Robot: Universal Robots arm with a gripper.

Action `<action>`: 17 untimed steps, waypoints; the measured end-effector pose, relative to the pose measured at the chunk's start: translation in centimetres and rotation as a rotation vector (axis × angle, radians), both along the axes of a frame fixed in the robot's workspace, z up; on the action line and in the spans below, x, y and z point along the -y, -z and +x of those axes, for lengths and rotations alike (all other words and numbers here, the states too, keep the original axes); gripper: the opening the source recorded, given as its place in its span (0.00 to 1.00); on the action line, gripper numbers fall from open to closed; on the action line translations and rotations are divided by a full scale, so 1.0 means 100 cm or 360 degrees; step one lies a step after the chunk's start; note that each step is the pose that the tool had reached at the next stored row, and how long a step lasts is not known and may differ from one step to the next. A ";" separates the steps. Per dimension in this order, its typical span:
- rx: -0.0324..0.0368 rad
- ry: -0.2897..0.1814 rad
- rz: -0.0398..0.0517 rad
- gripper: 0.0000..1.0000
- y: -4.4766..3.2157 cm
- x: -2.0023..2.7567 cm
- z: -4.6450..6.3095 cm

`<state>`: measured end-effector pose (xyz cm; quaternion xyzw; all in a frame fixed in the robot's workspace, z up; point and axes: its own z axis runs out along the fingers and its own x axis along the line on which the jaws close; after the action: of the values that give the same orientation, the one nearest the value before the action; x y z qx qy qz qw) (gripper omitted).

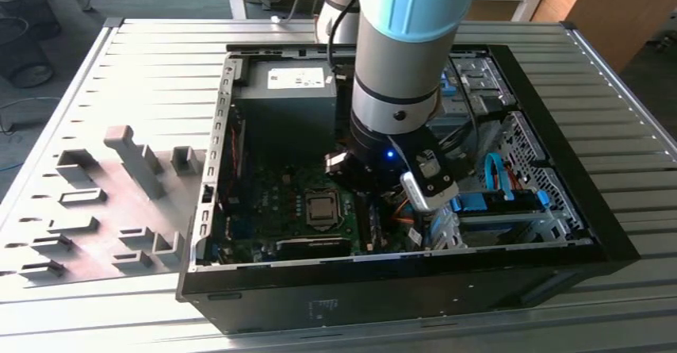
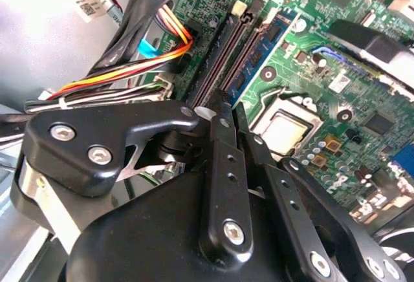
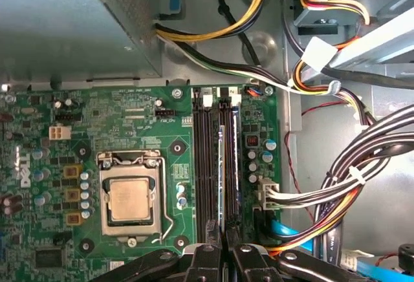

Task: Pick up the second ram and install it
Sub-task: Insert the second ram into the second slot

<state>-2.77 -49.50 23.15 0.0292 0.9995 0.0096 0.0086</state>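
The second ram (image 3: pixel 224 178) is a slim dark stick held on edge above the memory slots of the green motherboard (image 3: pixel 97 127). In the second wrist view the second ram (image 2: pixel 259 52) shows blue-labelled chips. Its near end runs between my black fingers. My gripper (image 3: pixel 223 256) is low inside the PC case, right over the slots, with its fingers drawn together on the stick. In the exterior view the gripper (image 1: pixel 370 198) hangs just beside the processor. A dark, empty memory slot (image 3: pixel 204 165) lies alongside the stick.
The silver processor (image 3: pixel 129 199) sits in its socket close beside the slots. Bundled cables (image 3: pixel 336 191) run along the other side of them. The power supply box (image 1: pixel 285 99) fills the case's far left corner. Grey holder blocks (image 1: pixel 138 163) stand on the table at the exterior view's left.
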 end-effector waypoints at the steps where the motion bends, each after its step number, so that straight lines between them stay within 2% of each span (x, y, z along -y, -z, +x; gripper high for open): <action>1: 0.0000 0.0007 0.0000 0.14 0.0003 -0.0005 0.000; 6: 0.0000 0.0008 0.0000 0.14 0.0030 -0.0026 -0.002; 11: 0.0000 0.0005 0.0001 0.14 0.0065 -0.0068 -0.003; 17: 0.0000 -0.0009 0.0001 0.14 0.0093 -0.0087 -0.004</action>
<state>-3.19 -48.63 22.21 0.0264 0.9996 0.0098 0.0086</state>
